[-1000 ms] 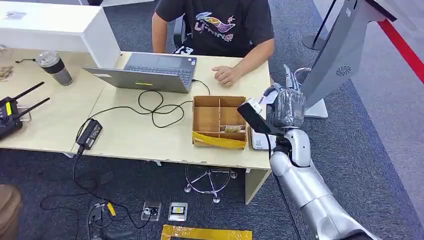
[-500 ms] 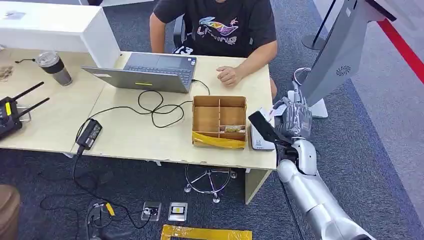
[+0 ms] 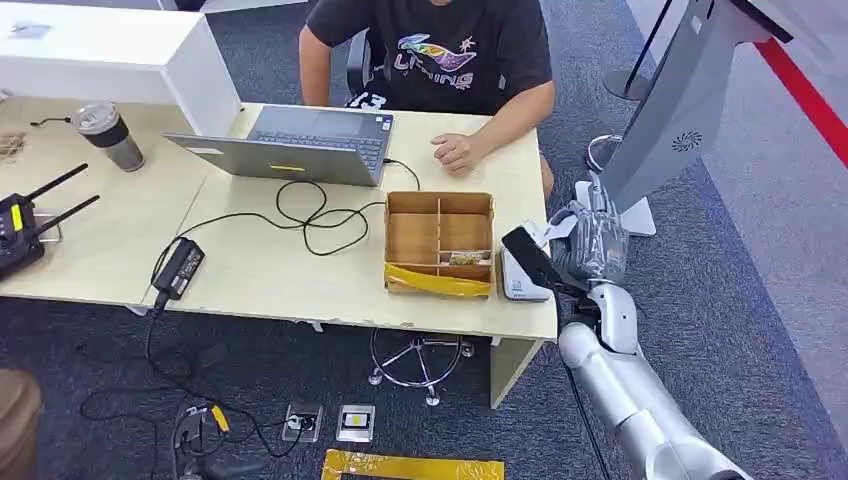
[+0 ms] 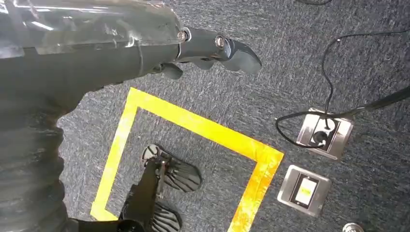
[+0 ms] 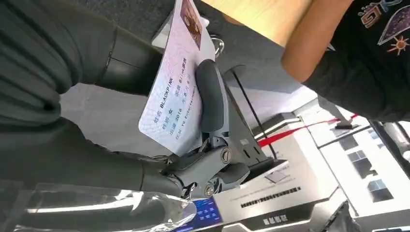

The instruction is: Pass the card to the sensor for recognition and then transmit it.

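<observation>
Right wrist view: card is pinched between thumb and dark fingers of right robot hand. Head view: right robot hand is held just beside counter edge, near white sensor. Left robot hand is seen over carpet, nothing held, fingers nearly straight.
</observation>
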